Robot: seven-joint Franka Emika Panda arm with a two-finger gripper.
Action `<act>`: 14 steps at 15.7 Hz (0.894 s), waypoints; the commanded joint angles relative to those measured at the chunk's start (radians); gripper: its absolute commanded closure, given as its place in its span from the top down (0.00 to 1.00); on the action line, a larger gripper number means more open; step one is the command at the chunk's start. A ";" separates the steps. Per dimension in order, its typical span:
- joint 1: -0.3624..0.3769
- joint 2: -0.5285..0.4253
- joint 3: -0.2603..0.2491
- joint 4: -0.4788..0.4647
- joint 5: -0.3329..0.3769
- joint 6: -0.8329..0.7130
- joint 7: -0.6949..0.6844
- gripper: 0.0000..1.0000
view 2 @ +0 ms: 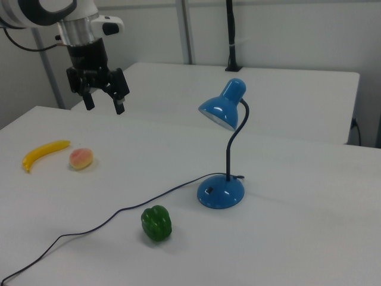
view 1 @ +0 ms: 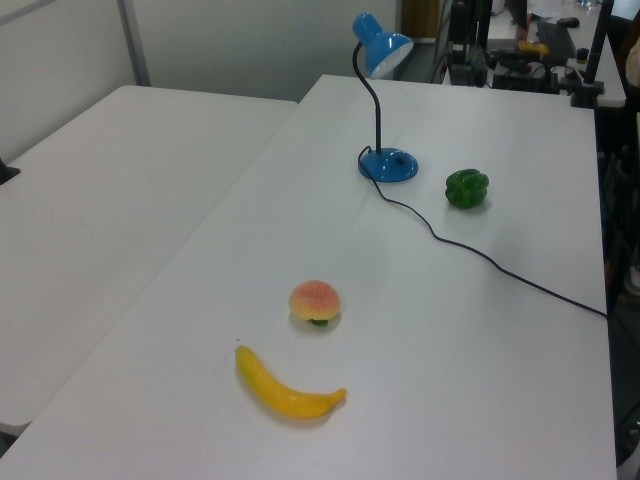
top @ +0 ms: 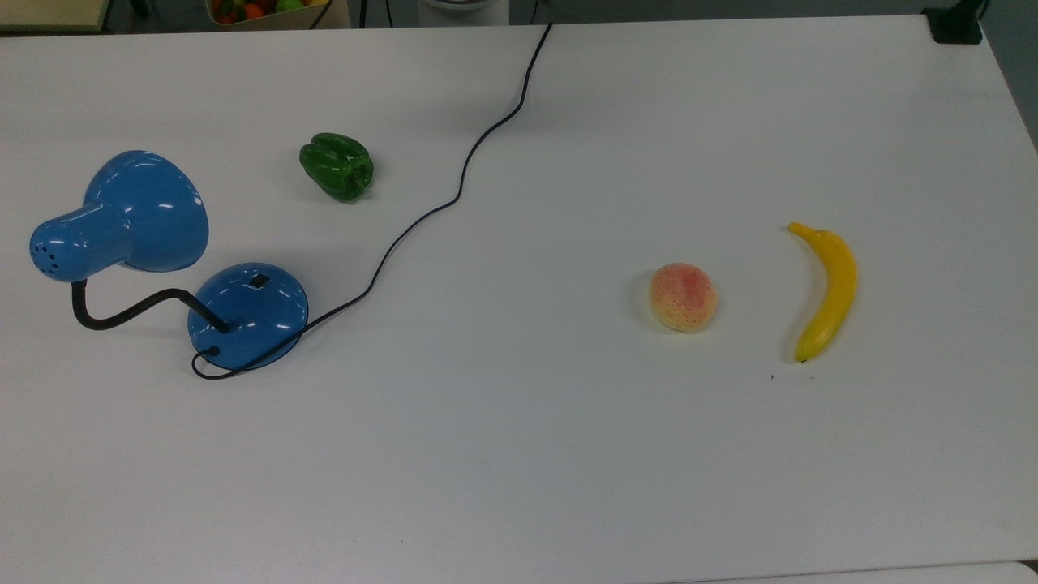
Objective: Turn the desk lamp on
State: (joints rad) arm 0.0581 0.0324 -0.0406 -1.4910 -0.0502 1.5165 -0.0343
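lamp (top: 162,259) left (top view), banana (top: 827,292) right

White tables (view 1: 130,190) stand side by side before a pale wall (view 2: 286,36).

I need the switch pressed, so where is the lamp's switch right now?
The switch sits on the desk lamp's base, at the top view's left, on the side facing the green pepper.

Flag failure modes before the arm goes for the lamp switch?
1. The switch is a small black target on the domed, glossy base; the open tool could slide off it.
2. The shade overhangs the base in the right view, so a straight descent might clip it.
3. The cord runs loose across the table and could snag.
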 commanded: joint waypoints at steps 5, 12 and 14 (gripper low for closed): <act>0.020 0.009 -0.010 0.014 0.012 -0.018 0.017 1.00; 0.019 0.014 -0.010 0.011 0.010 0.005 0.019 1.00; 0.019 0.014 -0.010 0.011 0.010 0.005 0.019 1.00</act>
State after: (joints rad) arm 0.0649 0.0401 -0.0406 -1.4910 -0.0502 1.5165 -0.0306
